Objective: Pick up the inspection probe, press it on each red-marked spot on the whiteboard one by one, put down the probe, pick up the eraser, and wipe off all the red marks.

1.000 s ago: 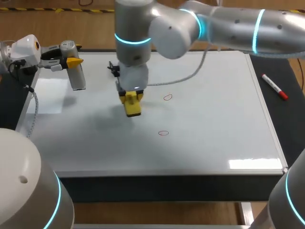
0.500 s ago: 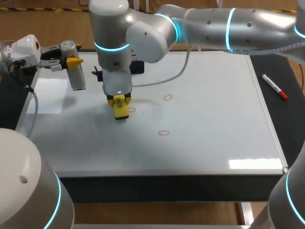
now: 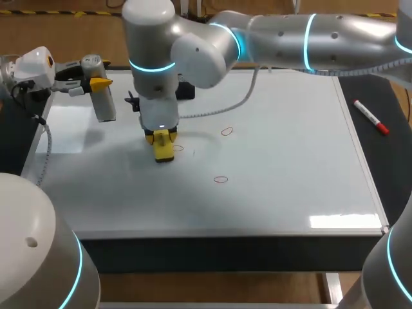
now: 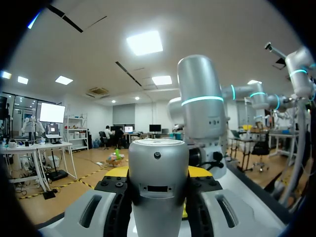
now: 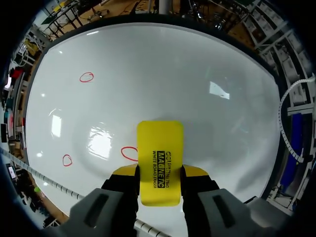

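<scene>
The right hand (image 5: 159, 172) clamps the yellow eraser (image 5: 159, 143) flat against the whiteboard (image 3: 290, 161), its edge just beside one red mark (image 5: 129, 153), seemingly to wipe it. The left hand (image 3: 98, 84) grips the inspection probe (image 3: 105, 106) over the whiteboard's far left corner, clear of wiping.

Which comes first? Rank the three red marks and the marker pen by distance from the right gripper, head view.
1. Nearest mark, just beside the right gripper's eraser.
2. Back mark and front mark, mid-board: too close to call.
3. Marker pen, off the whiteboard's right edge.
</scene>
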Tool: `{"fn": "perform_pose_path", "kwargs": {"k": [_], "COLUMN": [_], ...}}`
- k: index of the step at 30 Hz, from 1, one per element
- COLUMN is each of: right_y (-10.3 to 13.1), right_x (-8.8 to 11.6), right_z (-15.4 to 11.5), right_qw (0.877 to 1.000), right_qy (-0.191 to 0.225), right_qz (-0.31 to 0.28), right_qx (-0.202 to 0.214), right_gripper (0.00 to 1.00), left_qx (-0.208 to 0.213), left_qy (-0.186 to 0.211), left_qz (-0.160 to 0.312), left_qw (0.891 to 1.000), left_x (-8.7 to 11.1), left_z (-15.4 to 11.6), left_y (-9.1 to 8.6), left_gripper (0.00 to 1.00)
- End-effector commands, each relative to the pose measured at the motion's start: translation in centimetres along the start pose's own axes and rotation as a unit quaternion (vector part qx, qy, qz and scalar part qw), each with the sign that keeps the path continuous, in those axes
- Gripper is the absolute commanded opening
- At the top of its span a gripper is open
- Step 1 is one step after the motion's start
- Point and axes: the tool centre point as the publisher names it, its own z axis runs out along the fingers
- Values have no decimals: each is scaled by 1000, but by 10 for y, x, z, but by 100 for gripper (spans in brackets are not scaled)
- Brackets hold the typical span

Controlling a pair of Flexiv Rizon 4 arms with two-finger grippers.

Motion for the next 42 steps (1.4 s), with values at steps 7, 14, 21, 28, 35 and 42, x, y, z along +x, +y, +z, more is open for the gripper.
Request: {"fn": "perform_pose_path", "kwargs": {"k": [7, 14, 21, 28, 35, 42], "right_y": [2, 0, 0, 0, -1, -3], "right_x": [16, 33, 48, 65, 71, 73], "right_z": [6, 5, 7, 7, 4, -10], "right_qw": [1000, 1000, 999, 999, 999, 999], "right_qy": [-1, -5, -1, 7, 14, 11], "right_qz": [10, 26, 36, 45, 44, 33], "right_qx": [8, 12, 12, 14, 14, 10], "right_gripper": [0, 0, 0, 0, 0, 0], "left_qx": [0, 0, 0, 0, 0, 0], "left_qy": [-1, -1, -1, -1, -1, -1], "left_qz": [1, 1, 1, 1, 1, 1], "left_qw": [1000, 1000, 1000, 1000, 1000, 1000], "left_x": [1, 1, 1, 1, 1, 1], "left_z": [0, 0, 0, 0, 0, 0], "left_y": [-1, -1, -1, -1, -1, -1], "left_gripper": [0, 0, 0, 0, 0, 0]}}
